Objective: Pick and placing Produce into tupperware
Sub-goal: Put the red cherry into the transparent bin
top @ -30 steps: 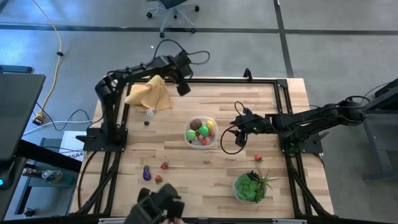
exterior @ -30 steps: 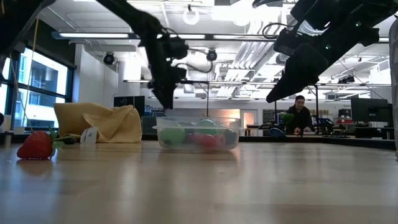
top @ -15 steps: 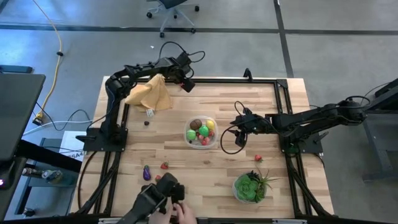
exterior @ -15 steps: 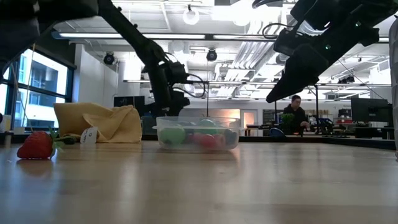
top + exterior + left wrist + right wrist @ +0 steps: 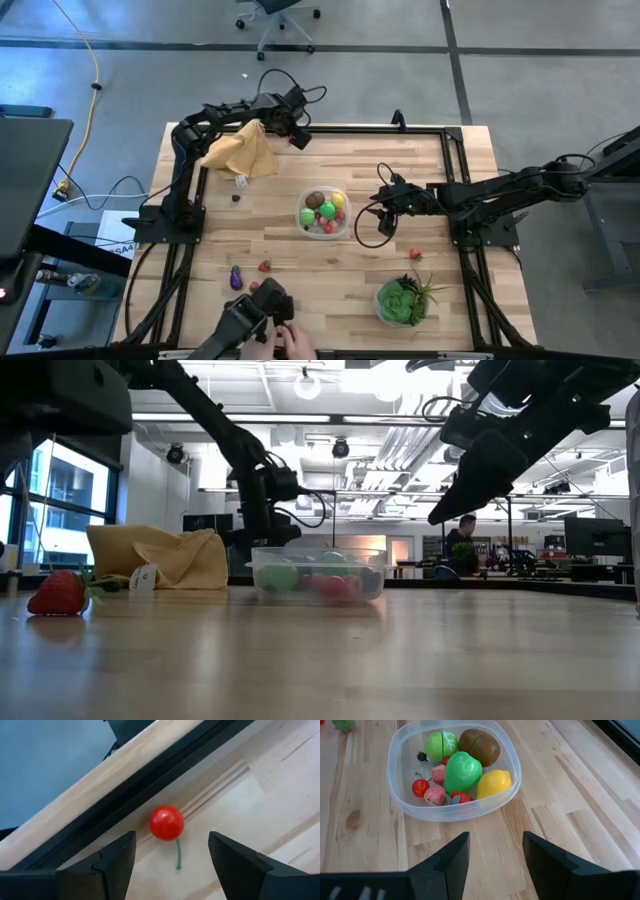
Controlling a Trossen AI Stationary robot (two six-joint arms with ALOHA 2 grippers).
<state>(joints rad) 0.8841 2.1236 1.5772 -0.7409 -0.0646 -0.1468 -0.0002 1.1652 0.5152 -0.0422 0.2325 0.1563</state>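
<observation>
A red cherry with a green stem lies on the wood at the table's far edge, right beside the black frame rail. My left gripper points down over it, open, one finger on each side and clear of it. The round clear tupperware stands mid-table and holds a lime, a kiwi, a lemon, a cherry and strawberries. My right gripper hangs open just right of it, holding nothing. Loose produce lies near the front: strawberries and a purple eggplant.
An orange-tan cloth lies at the far left, close to my left arm. A leafy green plant stands at the near right. A person's hand with a dark device reaches over the near edge. A strawberry sits near the low camera.
My left gripper has sunk toward the table at the far edge and rolled about its own axis, then kept almost still. The person's hand at the near edge has shifted a little. My right arm has not moved.
</observation>
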